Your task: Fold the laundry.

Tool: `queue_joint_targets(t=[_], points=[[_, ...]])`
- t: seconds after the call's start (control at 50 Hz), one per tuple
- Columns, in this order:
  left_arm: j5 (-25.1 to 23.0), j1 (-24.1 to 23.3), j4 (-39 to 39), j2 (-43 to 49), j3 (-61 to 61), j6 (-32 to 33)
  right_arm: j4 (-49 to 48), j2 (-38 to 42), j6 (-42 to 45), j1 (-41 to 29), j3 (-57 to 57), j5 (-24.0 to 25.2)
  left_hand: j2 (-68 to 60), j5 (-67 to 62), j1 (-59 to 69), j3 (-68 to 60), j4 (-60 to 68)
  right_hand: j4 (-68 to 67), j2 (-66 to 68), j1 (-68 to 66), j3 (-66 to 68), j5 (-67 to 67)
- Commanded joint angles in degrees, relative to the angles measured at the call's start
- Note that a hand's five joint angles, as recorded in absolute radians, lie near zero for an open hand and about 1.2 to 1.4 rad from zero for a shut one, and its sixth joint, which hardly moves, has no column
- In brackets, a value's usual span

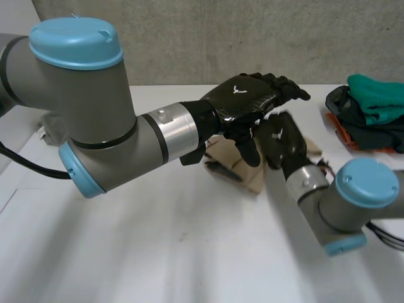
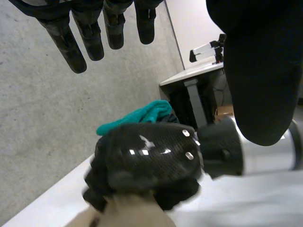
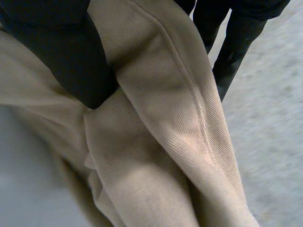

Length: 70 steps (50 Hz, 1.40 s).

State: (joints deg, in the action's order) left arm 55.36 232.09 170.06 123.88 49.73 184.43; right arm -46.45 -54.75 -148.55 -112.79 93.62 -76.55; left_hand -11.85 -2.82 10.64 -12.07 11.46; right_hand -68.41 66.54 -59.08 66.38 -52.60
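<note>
Bunched-up beige corduroy garment [image 3: 180, 123] lies mid-table on the white worktop [image 1: 189, 252]. The right hand [image 3: 61, 52] is clamped on it, thumb one side, fingers the other. The left hand [image 1: 243, 101] hovers just above with straight fingers (holding nothing). A pile of teal and dark clothes [image 1: 372, 110] sits well apart, at the far right.

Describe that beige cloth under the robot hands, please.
The beige cloth is soft, finely ribbed fabric with a stitched seam, bunched into loose folds. It sits on the white table. The right robot hand pinches a fold between thumb and fingers. The left robot hand is above it, fingers straight.
</note>
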Motion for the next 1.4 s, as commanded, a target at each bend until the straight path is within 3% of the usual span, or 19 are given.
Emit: queue_joint_targets(t=[0.02, 0.28, 0.4, 0.48, 0.5, 0.58, 0.64, 0.74, 0.9, 0.92, 0.94, 0.96, 1.16, 1.32, 1.4], points=[[0.2, 1.4, 1.2, -4.0, -0.2, -0.3, 0.4, -0.7, -0.5, 0.8, -11.4, -3.3, 0.3, 1.3, 0.9, 0.5, 0.1, -11.6, 13.5, -20.9, 13.6, -17.4], [1.7, 2.8, 3.6, -7.1, 0.0, -0.7, 0.4, 0.3, -15.3, 18.1, -34.5, -5.8, 0.3, 1.3, 0.9, 0.5, 0.1, -11.6, 13.5, -20.9, 13.6, -17.4], [1.7, 2.4, 3.8, -7.0, 1.2, -0.7, 1.2, 9.9, -16.5, 27.4, -42.6, -4.2, 0.1, 1.1, 1.1, 0.3, 0.3, -11.6, 13.5, -20.9, 13.6, -17.4], [1.7, 2.4, 4.3, -6.8, 1.7, -0.7, 1.6, 18.1, -17.0, 32.4, -46.1, 1.2, 0.1, 1.1, 1.1, 0.3, 0.3, -11.6, 13.5, -20.9, 13.6, -17.4], [1.7, 2.3, 4.4, -6.7, 1.9, -0.7, 2.9, 21.3, -17.3, 33.8, -46.9, 4.4, 0.1, 1.1, 1.1, 0.3, 0.3, -11.6, 13.5, -20.9, 13.6, -17.4], [1.7, 2.2, 4.6, -6.5, 2.6, -0.7, 8.5, 27.1, -17.4, 35.9, -47.5, 11.7, 0.1, 1.1, 1.1, 0.3, 0.3, -11.6, 13.5, -20.9, 13.6, -17.4], [1.6, 2.2, 4.7, -6.3, 3.2, -0.7, 10.3, 28.1, -17.3, 36.7, -46.7, 14.0, 0.1, 1.1, 1.1, 0.3, 0.3, -11.6, 13.5, -20.9, 13.6, -17.4], [1.6, 2.1, 5.3, -6.1, 3.4, -0.7, 10.7, 26.0, -17.4, 37.9, -43.2, 16.7, 0.1, 1.1, 1.1, 0.3, 0.3, -11.6, 13.5, -20.9, 13.6, -17.4], [1.6, 2.0, 5.4, -6.2, 3.4, -0.7, 10.2, 21.1, -17.8, 38.2, -42.2, 16.8, 0.1, 1.1, 1.1, 0.3, 0.3, -11.6, 13.5, -20.9, 13.6, -17.4], [1.7, 1.9, 5.4, -6.3, 3.4, -0.7, 10.2, 20.6, -17.8, 38.1, -42.2, 16.4, 0.1, 1.1, 1.1, 0.3, 0.3, -5.1, 7.0, -14.5, 7.2, -11.0], [1.7, 1.9, 5.4, -6.3, 3.4, -0.7, 10.2, 20.0, -17.8, 38.1, -42.2, 16.1, 0.1, 1.1, 1.1, 0.3, 0.3, 14.7, -12.9, 5.4, -12.7, 8.9], [1.7, 1.7, 5.4, -6.3, 3.4, -0.7, 10.3, 19.1, -17.8, 38.0, -42.0, 15.6, 0.1, 1.1, 1.1, 0.3, 0.3, 58.4, -56.5, 49.1, -56.4, 52.6], [1.7, 0.1, 5.4, -6.7, 3.4, -0.9, 16.6, 7.9, -17.7, 38.2, -33.7, 11.4, 0.1, 1.1, 1.1, 0.3, 0.3, 58.4, -56.5, 49.1, -56.4, 52.6], [1.7, -0.3, 5.7, -7.2, 3.4, -1.5, 32.8, -0.9, -16.4, 39.6, -28.1, 9.8, 0.1, 1.1, 1.1, 0.3, 0.3, 58.4, -56.5, 49.1, -56.4, 52.6], [1.8, -0.3, 7.0, -7.9, 3.3, -2.5, 40.6, -4.6, -12.9, 41.9, -28.7, 3.1, -0.2, 0.8, 1.4, 0.0, 0.6, 58.4, -56.5, 49.1, -56.4, 52.6]])
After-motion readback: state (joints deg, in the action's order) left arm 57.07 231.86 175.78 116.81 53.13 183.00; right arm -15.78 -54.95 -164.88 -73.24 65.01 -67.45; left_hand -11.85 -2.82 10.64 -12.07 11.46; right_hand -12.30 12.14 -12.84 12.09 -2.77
